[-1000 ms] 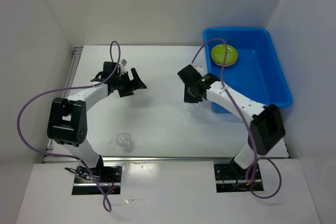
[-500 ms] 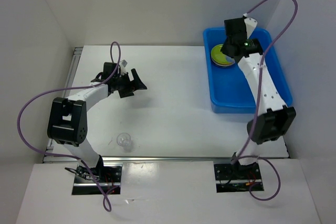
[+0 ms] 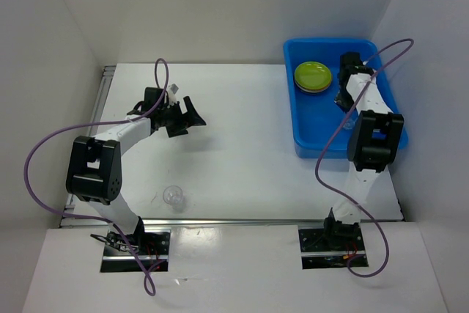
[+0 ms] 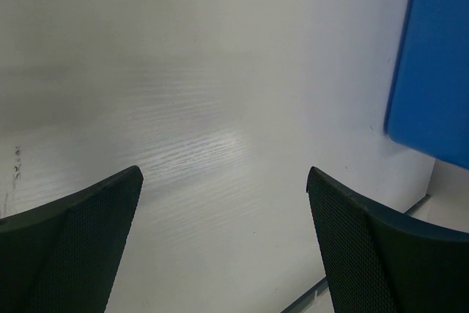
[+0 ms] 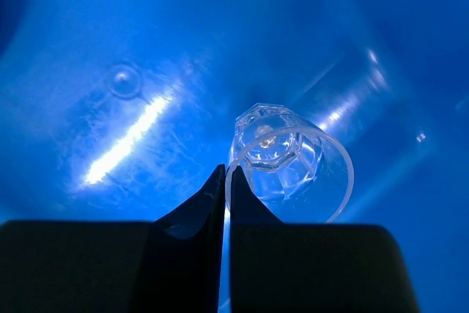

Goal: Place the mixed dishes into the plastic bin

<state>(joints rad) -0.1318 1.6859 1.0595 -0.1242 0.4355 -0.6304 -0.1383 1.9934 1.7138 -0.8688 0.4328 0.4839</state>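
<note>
The blue plastic bin (image 3: 344, 148) stands at the back right of the table. A lime green plate (image 3: 313, 75) lies inside it, on top of a low stack. My right gripper (image 3: 344, 102) is down in the bin, to the right of the plates. It is shut on the rim of a clear cup (image 5: 289, 163), one finger inside the wall and one outside, and the cup hangs just above the bin's floor (image 5: 110, 49). A second clear cup (image 3: 174, 196) stands on the table near the front left. My left gripper (image 3: 187, 116) hovers open over bare table, holding nothing.
White walls enclose the table on three sides. The left wrist view shows the bin's blue wall (image 4: 432, 56) far to the right, beyond my wide-open left gripper (image 4: 223, 177). A metal rail (image 3: 234, 221) runs along the near table edge.
The right arm swung from the middle of the table up over the bin, then lowered into its right half with the cup in its grip. The left arm stayed still.
</note>
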